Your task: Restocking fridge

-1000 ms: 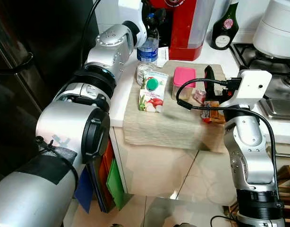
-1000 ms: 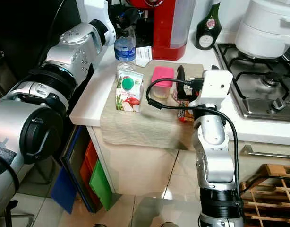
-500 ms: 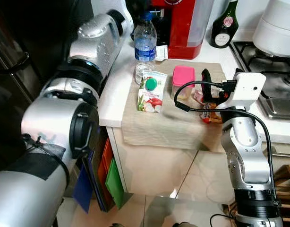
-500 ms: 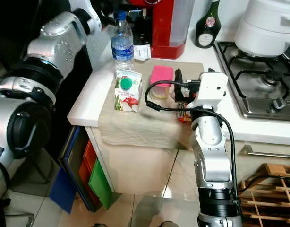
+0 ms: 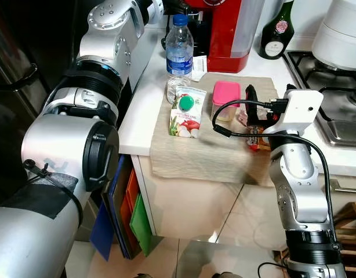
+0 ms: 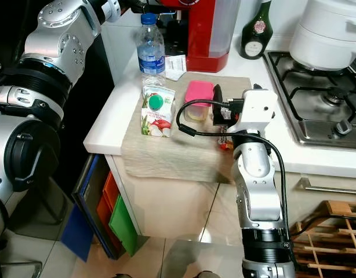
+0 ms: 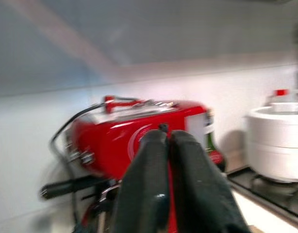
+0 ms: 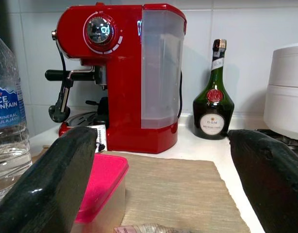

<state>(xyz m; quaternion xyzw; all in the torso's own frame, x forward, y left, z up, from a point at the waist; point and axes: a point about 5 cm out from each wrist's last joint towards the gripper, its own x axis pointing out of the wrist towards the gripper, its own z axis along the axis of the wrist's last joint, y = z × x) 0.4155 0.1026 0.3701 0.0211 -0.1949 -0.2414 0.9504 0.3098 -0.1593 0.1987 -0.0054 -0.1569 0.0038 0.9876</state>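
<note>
Raised higher now, left claw [image 7: 169, 184] seemingly closed; right claw [image 8: 163, 189] spread.

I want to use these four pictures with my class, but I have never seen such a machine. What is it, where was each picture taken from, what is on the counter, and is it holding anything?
It is a humanoid robot with two silver arms. Two pictures come from cameras in its head, looking down. The other two come from cameras on its wrists, looking along the black fingers. On the counter lies a beige mat with a juice carton, a pink-lidded container and a snack packet; a water bottle, a red coffee machine and a dark green bottle stand behind. The right gripper is open over the mat, holding nothing. The left gripper is shut and empty, raised near the coffee machine.
</note>
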